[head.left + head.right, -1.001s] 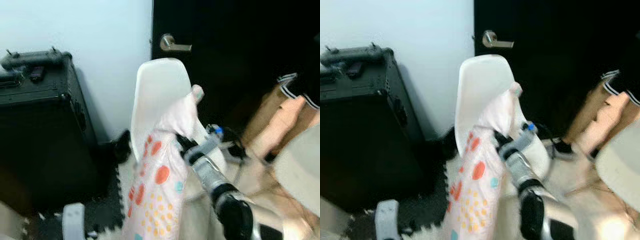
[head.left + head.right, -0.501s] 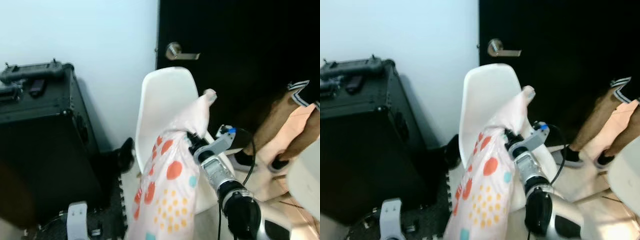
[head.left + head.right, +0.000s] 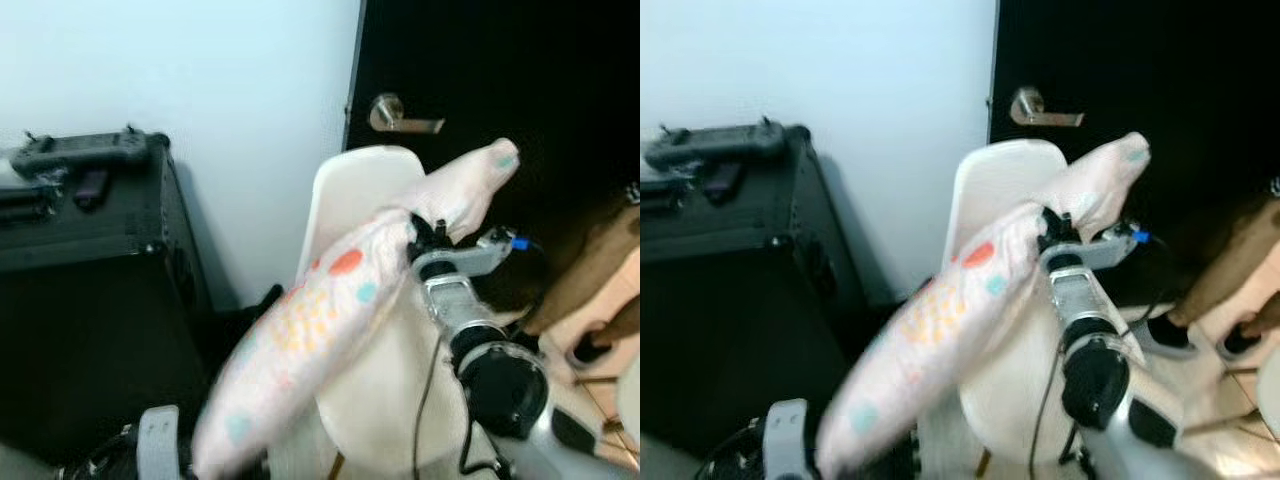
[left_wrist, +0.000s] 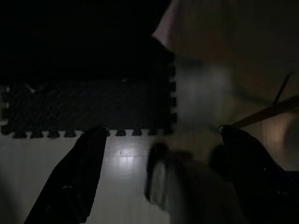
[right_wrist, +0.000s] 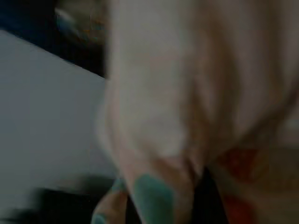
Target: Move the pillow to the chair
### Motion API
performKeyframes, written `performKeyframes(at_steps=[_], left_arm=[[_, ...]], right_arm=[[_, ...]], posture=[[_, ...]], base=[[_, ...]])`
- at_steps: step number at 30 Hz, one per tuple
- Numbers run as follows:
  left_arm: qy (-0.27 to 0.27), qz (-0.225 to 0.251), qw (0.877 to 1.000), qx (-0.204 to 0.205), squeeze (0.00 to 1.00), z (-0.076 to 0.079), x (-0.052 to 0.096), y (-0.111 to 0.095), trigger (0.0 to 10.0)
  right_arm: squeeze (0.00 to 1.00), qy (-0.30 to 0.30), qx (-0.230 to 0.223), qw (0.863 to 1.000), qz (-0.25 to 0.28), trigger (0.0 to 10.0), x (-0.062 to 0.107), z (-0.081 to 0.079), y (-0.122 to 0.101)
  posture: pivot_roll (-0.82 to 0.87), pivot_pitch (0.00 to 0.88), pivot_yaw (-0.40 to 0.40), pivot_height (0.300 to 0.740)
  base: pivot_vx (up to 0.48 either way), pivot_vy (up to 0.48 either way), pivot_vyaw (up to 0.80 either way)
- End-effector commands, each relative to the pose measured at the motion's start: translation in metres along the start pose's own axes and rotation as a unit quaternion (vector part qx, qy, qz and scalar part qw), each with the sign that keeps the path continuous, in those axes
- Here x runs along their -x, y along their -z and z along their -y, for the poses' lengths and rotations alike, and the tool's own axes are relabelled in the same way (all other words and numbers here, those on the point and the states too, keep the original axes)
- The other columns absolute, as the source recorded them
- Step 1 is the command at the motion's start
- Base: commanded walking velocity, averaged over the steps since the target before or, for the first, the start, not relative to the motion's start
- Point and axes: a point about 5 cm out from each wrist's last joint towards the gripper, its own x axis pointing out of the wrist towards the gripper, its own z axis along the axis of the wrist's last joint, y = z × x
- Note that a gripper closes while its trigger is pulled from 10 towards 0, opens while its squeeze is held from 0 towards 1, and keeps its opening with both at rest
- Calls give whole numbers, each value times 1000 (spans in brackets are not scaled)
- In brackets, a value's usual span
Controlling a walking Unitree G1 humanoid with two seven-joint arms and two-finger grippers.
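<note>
Pillow (image 3: 330, 320) hung in the air at the centre of the head views, a long pale cushion dotted with orange, yellow and teal, gripped near its upper end by the right hand (image 3: 418, 235), whose black fingers were pinched into the fabric. From that hand the pillow's long axis ran on a slant: a short corner stuck up toward the upper right of the frame, against the dark door (image 3: 520, 70), while most of its length trailed down to the lower left, ending close to the left hand (image 4: 163, 177). The white chair (image 3: 355, 200) stood directly behind and beneath the grip, its curved back rising just past the pillow and its seat (image 3: 390, 410) spreading below the right forearm. The bulk of the pillow therefore appeared to lie to the left of the seat, out over the floor, so the lower end likely had to swing rightward and down before a release would land it on the seat. The left hand hung low with its two fingers spread wide and nothing between them, above a black foam mat (image 4: 88, 107) and pale floor; it looked the nearer one to the drooping end. Room was tight on the left, where a black case (image 3: 90, 290) stood against the pale wall (image 3: 200, 70), and on the right a person's legs and shoes (image 3: 1225, 300) stood close beside the chair. The right wrist view was blurred, with pillow cloth (image 5: 187, 93) pressed close.
</note>
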Motion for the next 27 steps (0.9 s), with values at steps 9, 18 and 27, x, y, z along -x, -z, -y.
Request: performKeyframes(at_steps=[9, 18, 27], left_arm=[[16, -24, 999, -31, 0, 3, 5, 13, 10000], [21, -22, 999, -34, 0, 7, 4, 11, 10000], [10, -22, 999, -29, 0, 5, 4, 11, 10000]], right_arm=[[0, 31, 191, 977, -88, 10000, 12, 16, 33], [0, 47, 280, 949, -136, 10000, 17, 22, 45], [0, 116, 453, 829, -309, 10000, 50, 64, 83]], posture=[[132, 69, -73, 740], [128, 73, -75, 740], [126, 75, -81, 740]], base=[[0, -150, 0], [0, -441, 0], [0, -266, 0]])
